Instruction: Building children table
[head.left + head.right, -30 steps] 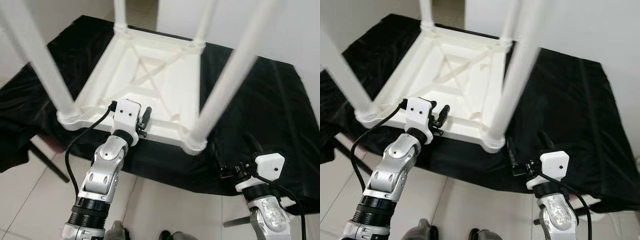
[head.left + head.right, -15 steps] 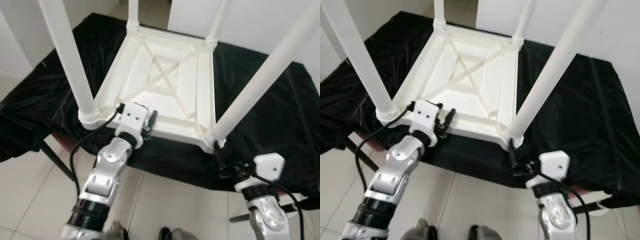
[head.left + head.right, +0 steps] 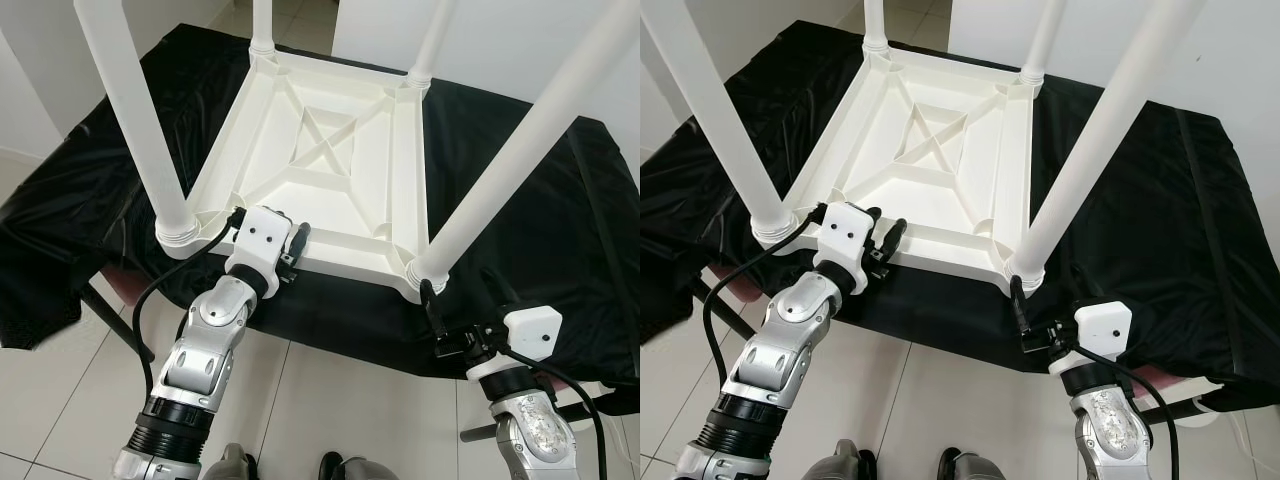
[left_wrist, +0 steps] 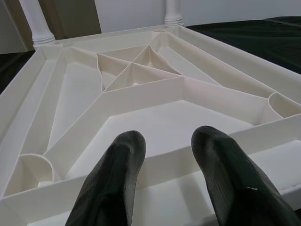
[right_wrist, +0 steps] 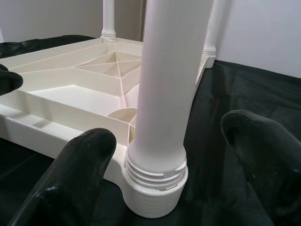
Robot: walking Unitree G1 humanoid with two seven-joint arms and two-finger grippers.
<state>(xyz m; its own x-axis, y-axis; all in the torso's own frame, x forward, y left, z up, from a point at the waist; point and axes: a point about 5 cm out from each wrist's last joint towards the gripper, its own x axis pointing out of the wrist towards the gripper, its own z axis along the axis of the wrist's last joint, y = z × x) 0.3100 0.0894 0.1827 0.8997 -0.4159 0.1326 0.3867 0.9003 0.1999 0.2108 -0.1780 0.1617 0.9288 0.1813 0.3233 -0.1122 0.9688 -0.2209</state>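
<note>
Our two silver arms are jointed metal with black knurled collars; each end effector, left (image 3: 297,243) and right (image 3: 432,310), has black fingers, a white housing and a black cable.

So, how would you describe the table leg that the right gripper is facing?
On the black cloth lies a white table upside down, four legs pointing up. Take the near corner on the robot's right: that leg stands just ahead of the open fingers of the right gripper, unlike the other three.

left gripper (image 3: 297,243): arm raised, lower centre-left, fingers parted | right gripper (image 5: 169,165): lower right, fingers spread wide
</note>
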